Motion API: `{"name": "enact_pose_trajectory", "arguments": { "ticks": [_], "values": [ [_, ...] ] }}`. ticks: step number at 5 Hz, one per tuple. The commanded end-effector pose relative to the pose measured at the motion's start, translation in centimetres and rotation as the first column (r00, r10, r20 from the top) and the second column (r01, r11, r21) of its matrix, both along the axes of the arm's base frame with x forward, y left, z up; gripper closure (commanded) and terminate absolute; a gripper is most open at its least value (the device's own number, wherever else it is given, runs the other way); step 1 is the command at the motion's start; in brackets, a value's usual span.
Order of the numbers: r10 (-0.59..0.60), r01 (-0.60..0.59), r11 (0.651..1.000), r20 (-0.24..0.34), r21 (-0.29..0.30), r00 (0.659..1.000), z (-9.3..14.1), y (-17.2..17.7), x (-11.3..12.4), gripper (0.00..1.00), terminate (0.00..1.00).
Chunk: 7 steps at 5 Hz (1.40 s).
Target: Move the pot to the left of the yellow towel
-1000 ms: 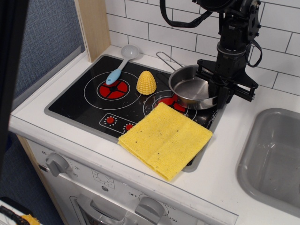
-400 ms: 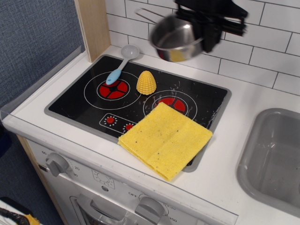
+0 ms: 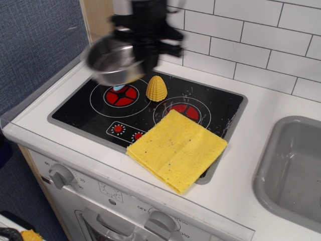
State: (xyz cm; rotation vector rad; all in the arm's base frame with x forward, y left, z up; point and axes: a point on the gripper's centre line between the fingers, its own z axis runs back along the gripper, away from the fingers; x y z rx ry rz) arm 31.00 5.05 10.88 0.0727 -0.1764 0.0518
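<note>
The shiny steel pot [image 3: 111,61] hangs in the air, motion-blurred, above the stove's back left burner. My gripper [image 3: 143,50] is shut on the pot's right rim and holds it tilted, well above the cooktop. The yellow towel [image 3: 176,148] lies flat and folded at the stove's front right corner, overhanging the front edge. The pot is up and to the left of the towel, apart from it.
A yellow corn cob [image 3: 156,88] stands between the two burners. A blue spoon handle [image 3: 117,88] peeks out under the pot. A grey sink basin [image 3: 293,170] is at the right. The black cooktop [image 3: 90,113] has tiled wall behind it and a wooden post [image 3: 98,17] at the back left.
My gripper lifted the pot off the right burner, raised it high, then carried it left and slightly down to above the left burner. The towel and corn have not moved.
</note>
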Motion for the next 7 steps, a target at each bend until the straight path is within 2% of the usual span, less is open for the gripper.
{"name": "enact_pose_trajectory", "arguments": {
  "ticks": [1,3,5,6,7],
  "values": [
    [0.152,-0.151,0.988,-0.045,0.042,0.987,-1.2,4.2,-3.9,1.00,0.00],
    [0.153,-0.149,0.988,-0.102,0.042,0.983,-5.3,4.4,-2.2,1.00,0.00],
    [0.127,-0.121,0.992,-0.155,0.043,0.980,-7.3,3.7,-1.5,1.00,0.00],
    [0.115,-0.110,0.993,-0.164,0.040,0.980,-7.5,3.4,-1.5,0.00,0.00],
    [0.095,-0.091,0.995,-0.133,0.037,0.987,-6.4,2.8,-1.4,0.00,0.00]
  ]
}}
